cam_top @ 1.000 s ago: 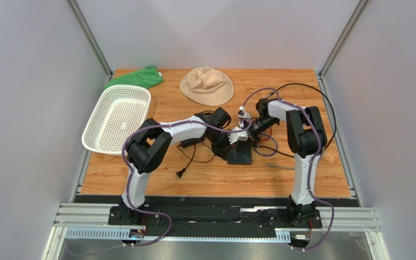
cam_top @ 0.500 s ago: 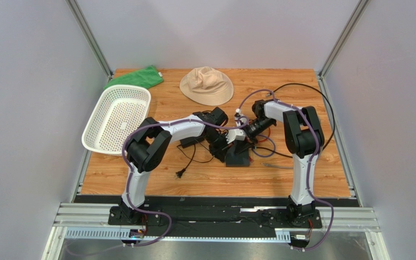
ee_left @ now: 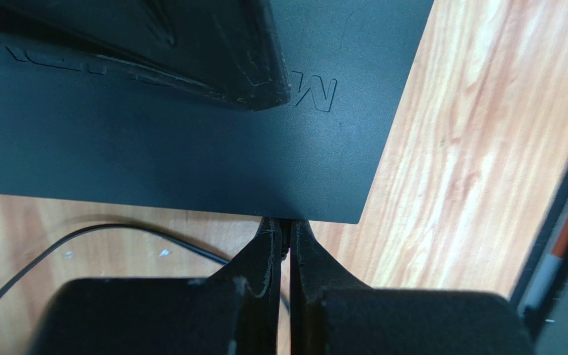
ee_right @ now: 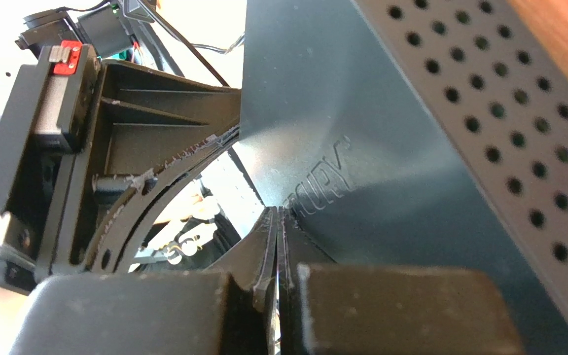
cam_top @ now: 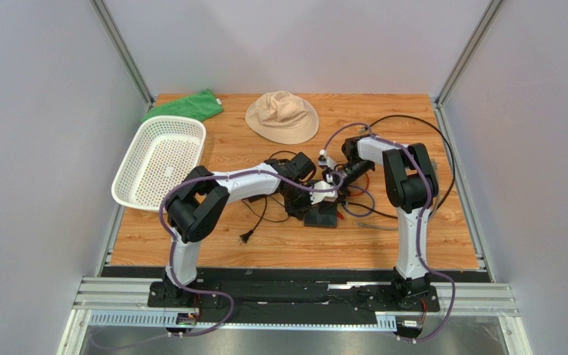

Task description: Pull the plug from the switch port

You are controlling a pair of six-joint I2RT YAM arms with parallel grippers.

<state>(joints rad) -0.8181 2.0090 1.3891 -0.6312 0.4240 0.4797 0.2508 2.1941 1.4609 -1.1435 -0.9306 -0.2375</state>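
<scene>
I am holding both hands against the switch (cam_top: 322, 215), which is lying near the middle of the bench (cam_top: 428, 244). My left hand (ee_left: 283, 238) is closed on the plug, with its tips touching the switch's edge. My right hand (ee_right: 276, 222) is closed too, its tips on the flat face. I am thinking one hand should pin the box while the other pulls the plug. Only the wrist views are showing the tips touching. No view is showing the port.

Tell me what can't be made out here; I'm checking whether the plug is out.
Port: not visible in any view.
Top view: the left gripper and right gripper partly cover the switch; its sockets are too small to see.
Left wrist: only the switch's flat face shows; sockets lie outside the frame.
Right wrist: only face and perforated side show.
</scene>
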